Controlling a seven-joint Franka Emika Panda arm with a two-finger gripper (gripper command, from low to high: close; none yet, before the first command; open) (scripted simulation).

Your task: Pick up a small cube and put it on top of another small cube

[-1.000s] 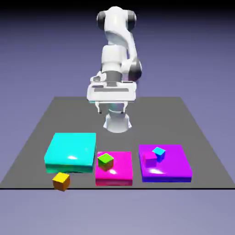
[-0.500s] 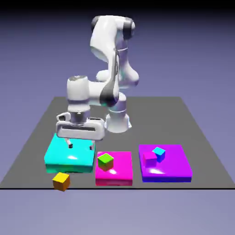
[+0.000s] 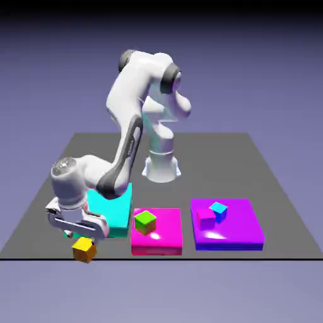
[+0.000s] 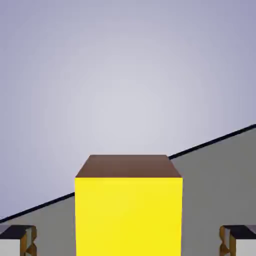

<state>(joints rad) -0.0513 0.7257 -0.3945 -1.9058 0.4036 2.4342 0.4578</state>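
A small orange-yellow cube (image 3: 84, 249) rests on the grey table near its front edge, at the exterior view's left. My gripper (image 3: 80, 238) is low over it, with the hand tilted toward the table. In the hand view the cube (image 4: 128, 215) fills the lower middle, and my gripper (image 4: 128, 241) stands open around it. Its two grey fingertips (image 4: 20, 240) sit well clear of the cube's sides. A green cube (image 3: 145, 220), a blue cube (image 3: 218, 210) and a magenta cube (image 3: 206, 218) lie further to the exterior view's right.
The green cube sits on a magenta slab (image 3: 165, 243). The blue and magenta cubes sit on a purple slab (image 3: 243, 234). A cyan slab (image 3: 113, 214) lies behind my hand, partly hidden by the arm. The table's front edge (image 3: 38, 258) runs just in front of the orange-yellow cube.
The arm has swung from above the table's middle down to the exterior view's left front, passing over the cyan slab to the orange-yellow cube. The jaws stayed open.
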